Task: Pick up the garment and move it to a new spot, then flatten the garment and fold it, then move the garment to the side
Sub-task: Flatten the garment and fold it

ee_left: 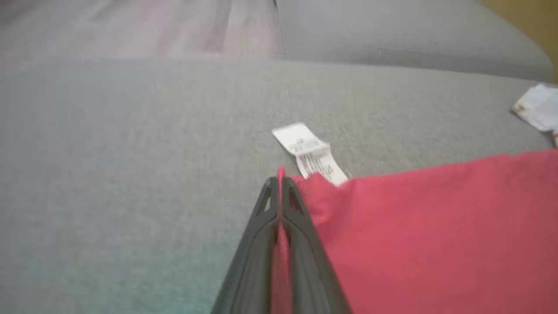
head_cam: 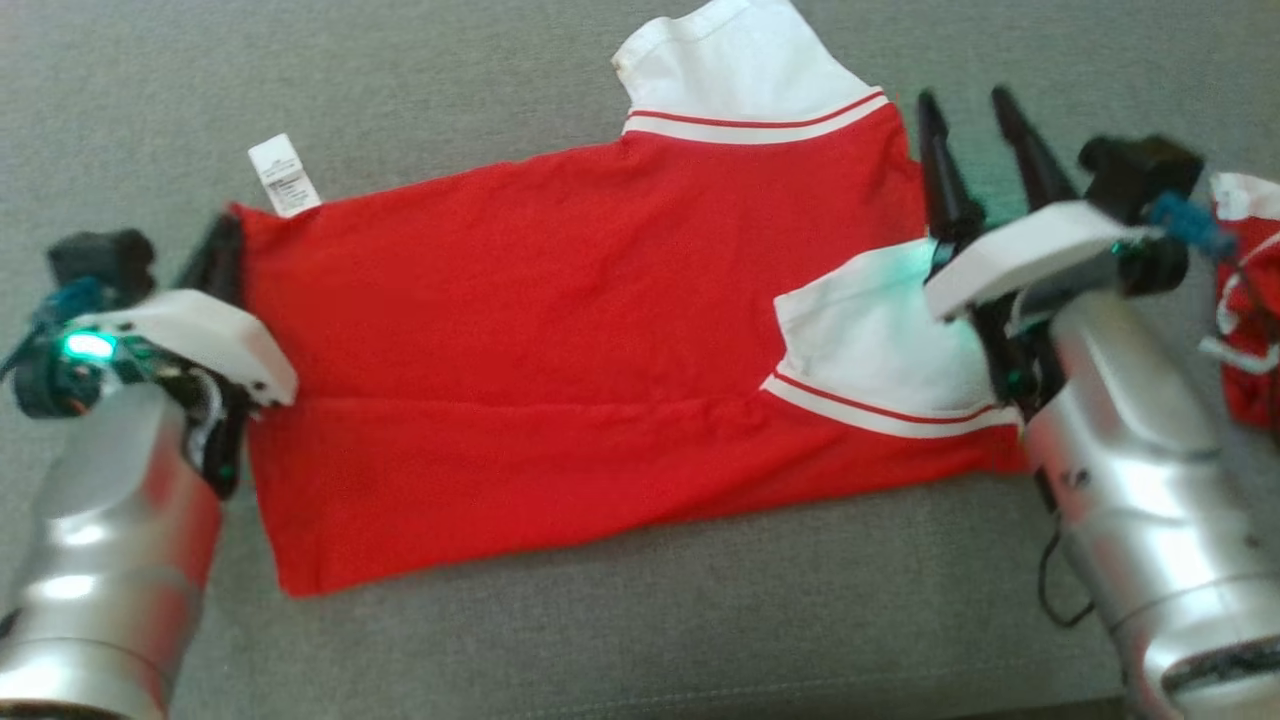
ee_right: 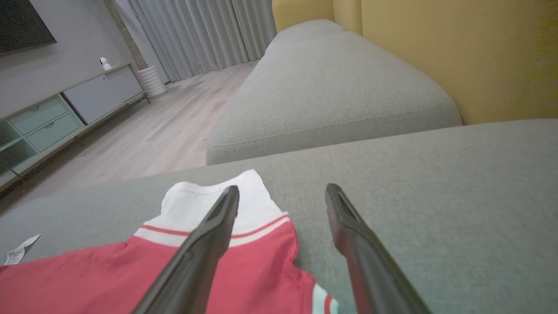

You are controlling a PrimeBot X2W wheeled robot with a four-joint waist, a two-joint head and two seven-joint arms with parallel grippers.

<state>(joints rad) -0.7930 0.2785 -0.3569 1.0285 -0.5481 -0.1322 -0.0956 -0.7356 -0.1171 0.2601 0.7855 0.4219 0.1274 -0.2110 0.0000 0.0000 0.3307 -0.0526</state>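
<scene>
Left fingers (ee_left: 261, 231) on garment (ee_left: 436, 231), label (ee_left: 310, 153) unreadable

grey sofa (ee_right: 331, 100), yellow panels behind (ee_right: 436, 43), wooden floor (ee_right: 165, 131), grey curtains (ee_right: 196, 35), low cabinet (ee_right: 87, 96)

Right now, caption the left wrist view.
Left gripper shut on the shirt corner, beside its tag, on the sofa.

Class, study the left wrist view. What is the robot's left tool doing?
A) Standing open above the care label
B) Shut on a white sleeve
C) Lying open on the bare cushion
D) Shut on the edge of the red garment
D: the left tool is closed with a strip of the red garment pinched in it, right beside the white care label.
</scene>
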